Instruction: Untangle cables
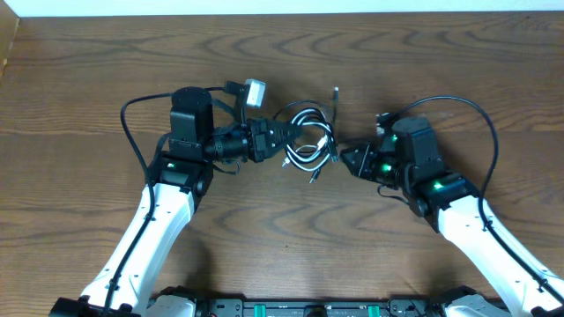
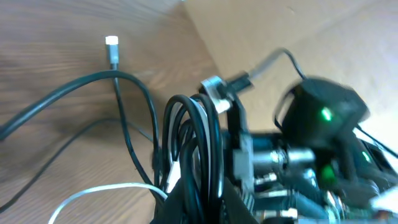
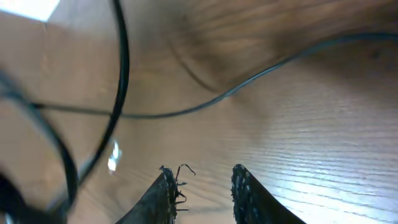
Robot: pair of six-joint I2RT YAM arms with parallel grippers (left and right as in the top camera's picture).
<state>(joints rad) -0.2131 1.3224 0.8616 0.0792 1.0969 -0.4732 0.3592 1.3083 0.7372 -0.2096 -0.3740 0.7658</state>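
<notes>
Above the middle of the dark, wood-grained table [image 1: 291, 53] the cables [image 1: 310, 141] hung in a small looped bundle. Most were black, and a white cord [image 2: 106, 190] ran among them. One loose plug end [image 1: 336, 92] pointed toward 12 o'clock. The left gripper [image 1: 280, 136] met the bundle from 9 o'clock, and its wrist view showed black loops pinched between its fingers. The right gripper [image 1: 351, 159] sat just beside the bundle at 3 o'clock, its fingers [image 3: 163, 196] spread a little with only bare wood between them. A pale strip [image 1: 291, 7] ran beyond the table's 12 o'clock edge, and a black rail [image 1: 291, 308] crossed the 6 o'clock edge
</notes>
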